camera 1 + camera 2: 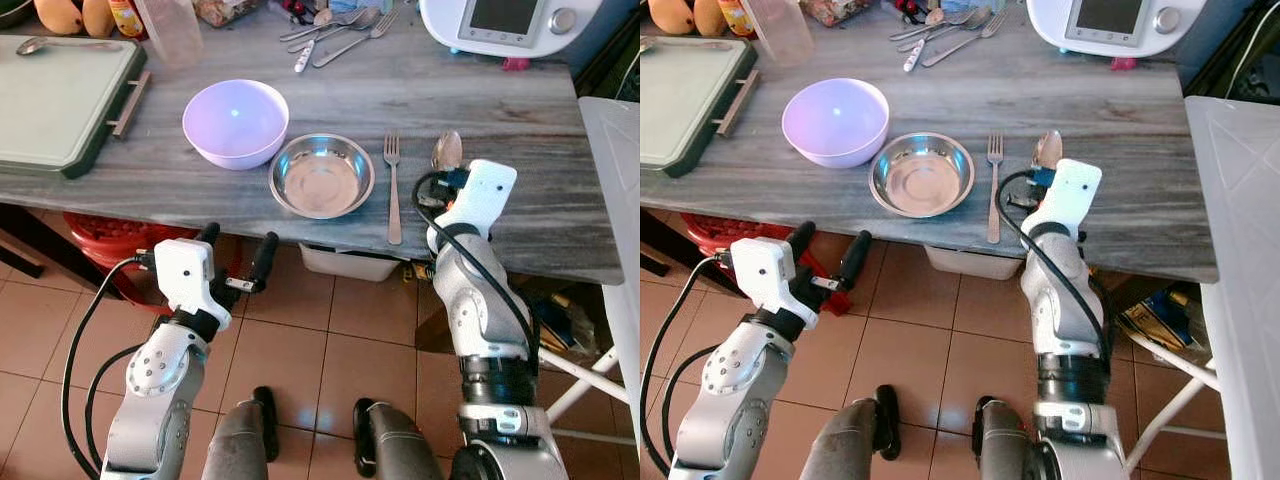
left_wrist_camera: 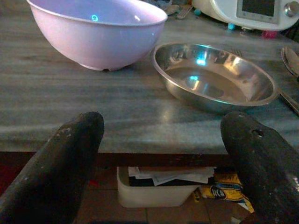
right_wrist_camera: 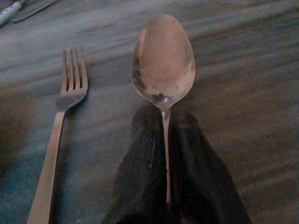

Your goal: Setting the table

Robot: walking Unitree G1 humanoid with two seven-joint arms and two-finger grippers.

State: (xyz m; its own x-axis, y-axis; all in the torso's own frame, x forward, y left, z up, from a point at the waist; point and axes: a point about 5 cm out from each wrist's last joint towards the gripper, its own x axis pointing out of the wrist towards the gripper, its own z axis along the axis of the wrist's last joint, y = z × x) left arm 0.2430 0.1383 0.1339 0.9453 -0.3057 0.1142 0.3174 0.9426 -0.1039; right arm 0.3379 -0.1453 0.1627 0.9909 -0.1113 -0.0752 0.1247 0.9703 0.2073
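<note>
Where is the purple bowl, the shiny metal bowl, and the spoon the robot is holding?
purple bowl (image 1: 235, 122): left eye view, on its inside bottom.
shiny metal bowl (image 1: 321, 176): left eye view, on its flat middle.
spoon (image 3: 163, 58): right wrist view, on its scoop, ahead of the right gripper (image 3: 166, 140) pinching its handle.

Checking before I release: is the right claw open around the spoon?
No. The right claw is shut on the spoon handle, its fingers pressed against both sides.

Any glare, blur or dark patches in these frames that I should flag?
Eye views: sharp, with a light spot in the pink bowl. Left wrist view: glare on the steel dish, open left gripper soft-focused. Right wrist view: dim and grainy; spoon in the shut right gripper readable.
</note>
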